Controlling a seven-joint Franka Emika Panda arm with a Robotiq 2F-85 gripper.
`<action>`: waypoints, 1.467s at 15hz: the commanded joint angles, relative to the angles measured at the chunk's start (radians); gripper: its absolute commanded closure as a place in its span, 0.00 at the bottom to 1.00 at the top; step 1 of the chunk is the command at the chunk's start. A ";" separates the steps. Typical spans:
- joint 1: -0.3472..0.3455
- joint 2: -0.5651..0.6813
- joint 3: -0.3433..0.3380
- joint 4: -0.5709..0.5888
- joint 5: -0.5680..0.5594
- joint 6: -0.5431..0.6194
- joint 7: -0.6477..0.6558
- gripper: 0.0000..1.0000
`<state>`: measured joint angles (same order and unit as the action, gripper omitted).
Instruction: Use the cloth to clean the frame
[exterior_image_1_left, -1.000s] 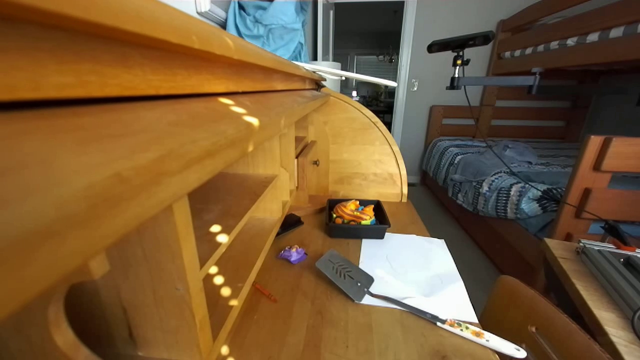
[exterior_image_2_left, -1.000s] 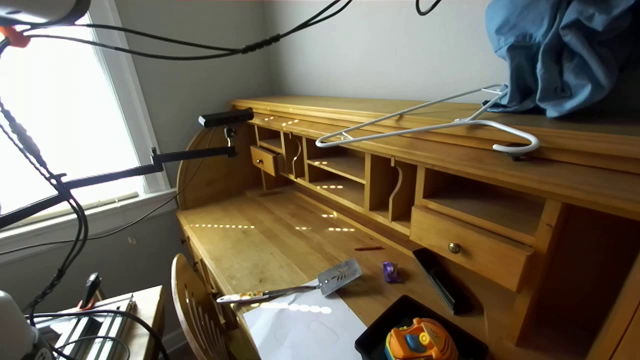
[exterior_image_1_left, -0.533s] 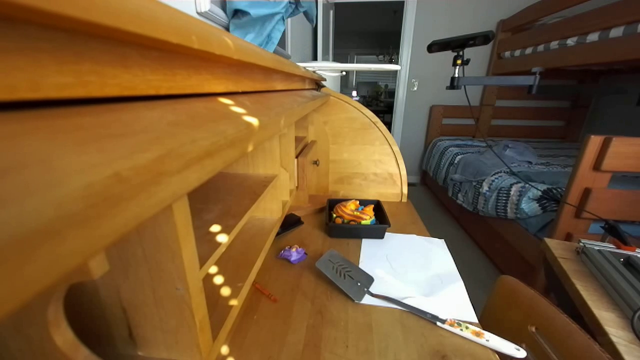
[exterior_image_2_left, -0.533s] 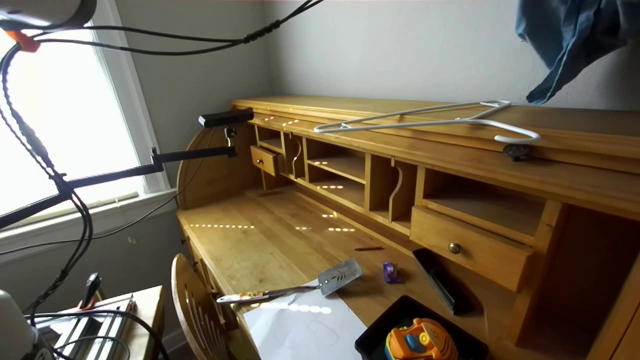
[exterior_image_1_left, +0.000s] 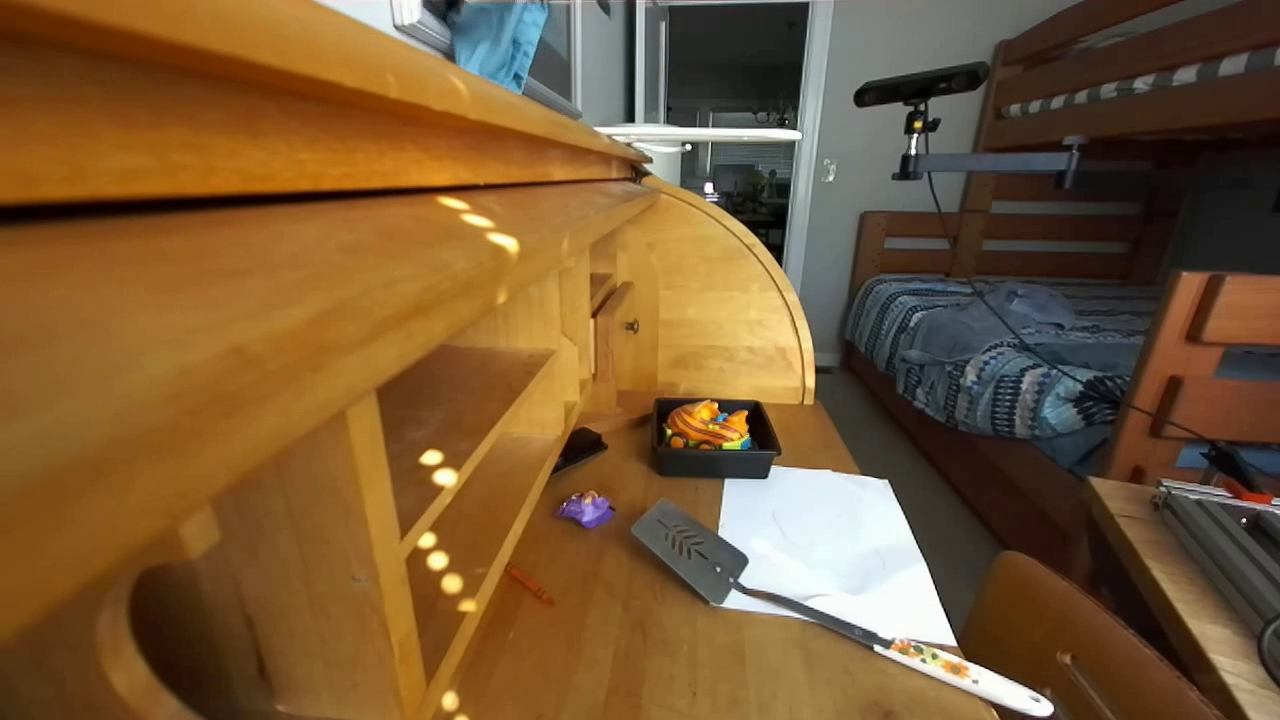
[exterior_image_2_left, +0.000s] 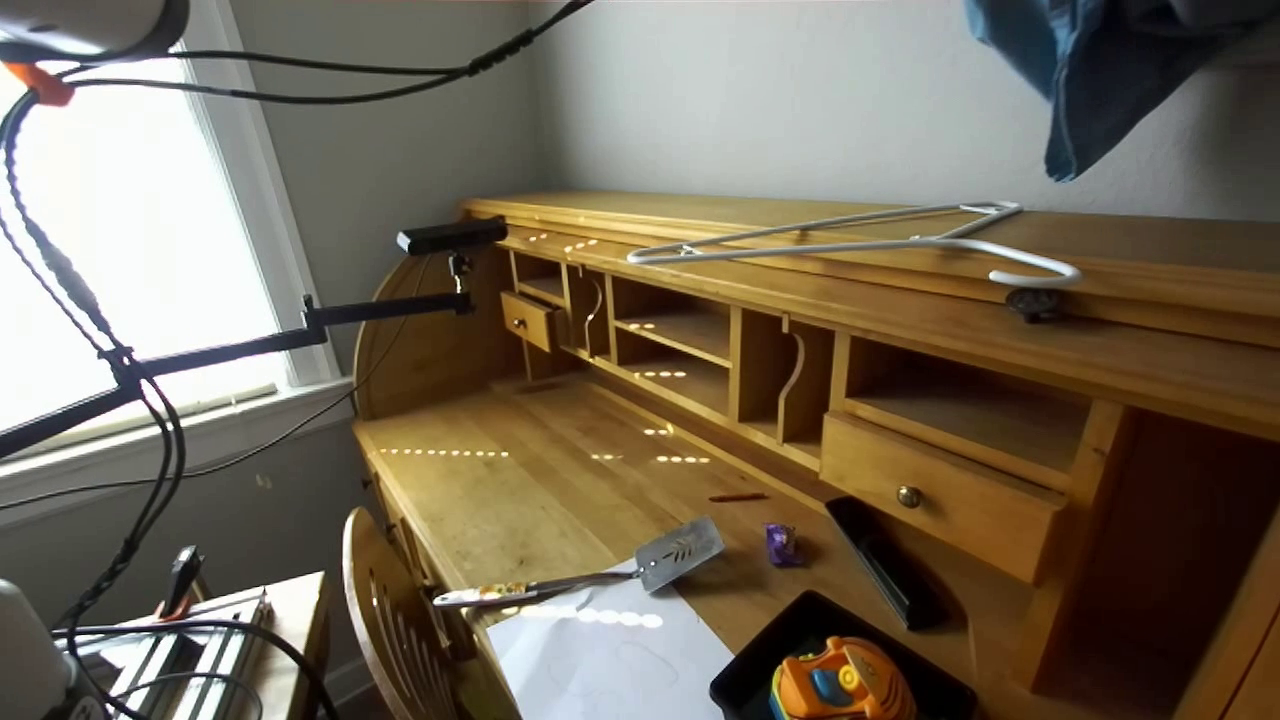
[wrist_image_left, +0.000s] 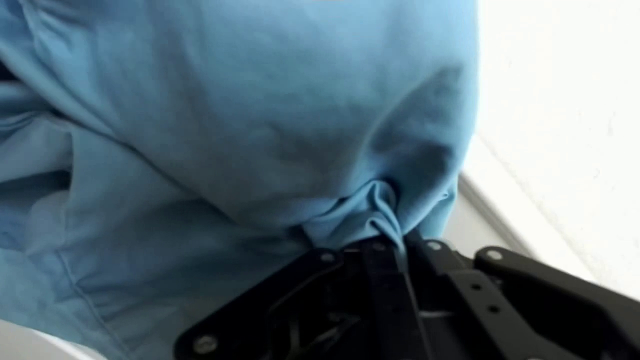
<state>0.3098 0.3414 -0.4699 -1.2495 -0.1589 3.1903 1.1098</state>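
Observation:
The cloth is blue and crumpled. It hangs at the top of an exterior view (exterior_image_1_left: 500, 42) and at the upper right of an exterior view (exterior_image_2_left: 1085, 75), above the desk top. In the wrist view the cloth (wrist_image_left: 280, 110) fills most of the picture. My gripper (wrist_image_left: 404, 246) is shut on a pinched fold of it. What looks like the frame (exterior_image_1_left: 572, 65), a grey panel with a light border, stands at the wall behind the cloth and is partly hidden by it. In both exterior views the gripper itself is out of view or hidden.
A white hanger (exterior_image_2_left: 850, 245) lies on the desk top (exterior_image_2_left: 1150, 250) and juts past its edge. Below on the desk are a spatula (exterior_image_1_left: 690, 550), paper (exterior_image_1_left: 830, 540), a purple wrapper (exterior_image_1_left: 587, 508), a crayon (exterior_image_1_left: 530, 583) and a black tray (exterior_image_1_left: 715, 462) holding an orange toy.
The cloth has lifted off the hanger and desk top and moved toward the wall, uncovering part of the frame. The hanger has settled flatter.

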 joint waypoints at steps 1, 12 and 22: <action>-0.064 -0.087 0.170 -0.089 0.047 -0.022 -0.048 0.98; -0.146 -0.183 0.146 -0.213 0.084 0.002 0.097 0.98; -0.164 -0.191 0.131 -0.227 0.086 -0.012 0.131 0.93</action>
<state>0.1458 0.1501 -0.3389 -1.4769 -0.0728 3.1781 1.2412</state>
